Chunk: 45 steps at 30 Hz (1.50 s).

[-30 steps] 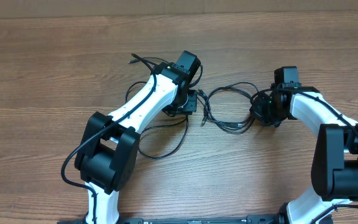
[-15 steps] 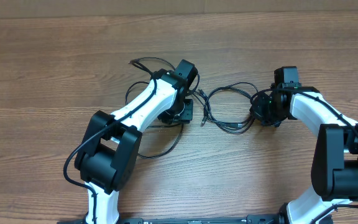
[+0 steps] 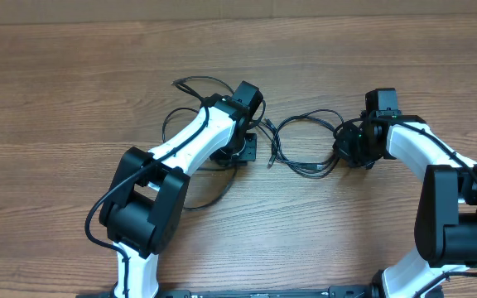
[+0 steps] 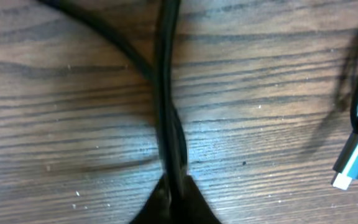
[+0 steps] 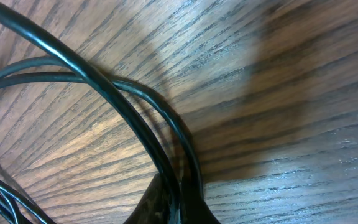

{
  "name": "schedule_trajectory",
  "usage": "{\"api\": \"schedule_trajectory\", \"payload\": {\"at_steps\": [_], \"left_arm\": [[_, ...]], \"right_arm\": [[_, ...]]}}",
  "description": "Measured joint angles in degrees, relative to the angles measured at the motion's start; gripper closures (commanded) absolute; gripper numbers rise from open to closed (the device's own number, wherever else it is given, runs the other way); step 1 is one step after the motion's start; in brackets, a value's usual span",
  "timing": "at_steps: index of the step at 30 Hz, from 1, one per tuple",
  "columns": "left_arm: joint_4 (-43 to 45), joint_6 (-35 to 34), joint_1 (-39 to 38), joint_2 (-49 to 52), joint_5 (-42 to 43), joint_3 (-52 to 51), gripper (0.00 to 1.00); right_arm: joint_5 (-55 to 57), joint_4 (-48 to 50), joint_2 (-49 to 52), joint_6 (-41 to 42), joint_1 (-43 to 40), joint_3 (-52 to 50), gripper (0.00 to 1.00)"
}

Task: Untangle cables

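Thin black cables (image 3: 305,142) lie in loops on the wooden table between my two arms, with more loops behind the left arm (image 3: 190,85) and below it (image 3: 215,192). My left gripper (image 3: 243,152) is down at the table, shut on one cable (image 4: 165,93) that runs straight up from its fingertips (image 4: 174,194). A silver plug end (image 4: 355,160) lies to its right. My right gripper (image 3: 346,151) is shut on the right end of the middle loops. In its wrist view two cables (image 5: 114,93) curve in between the fingers (image 5: 178,200).
The wooden table (image 3: 73,99) stretches wide to the left and toward the back. A small plug end (image 3: 271,159) lies between the left gripper and the middle loops. The right arm's white link (image 3: 425,145) curves in from the right edge.
My left gripper has shifted a little left and toward the front, and closed on a cable. The loop below the left arm has drawn in. The right arm has stayed still.
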Motion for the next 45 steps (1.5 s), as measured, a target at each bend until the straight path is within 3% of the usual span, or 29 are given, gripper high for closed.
{"api": "schedule_trajectory", "payload": {"at_steps": [6,14,22,31,45], "left_arm": [[-4.3,2.1,0.5,0.0,-0.1,1.0,0.96],[-12.5,5.6,5.0,-0.8,-0.1,15.8,0.96],[-13.3,5.9,9.4,-8.9,-3.6,24.3,0.96],[-11.1,5.8,12.0,-19.8,-7.0,26.2,0.96],[-20.9,4.5,12.0,-15.9,-16.0,26.2,0.96]], "right_arm": [[0.0,0.0,0.0,0.0,0.0,0.0,0.94],[0.0,0.1,0.0,0.0,0.0,0.0,0.94],[0.0,0.2,0.0,0.0,0.0,0.0,0.94],[0.0,0.6,0.0,0.0,0.0,0.0,0.94],[0.0,0.7,0.0,0.0,0.0,0.0,0.94]]}}
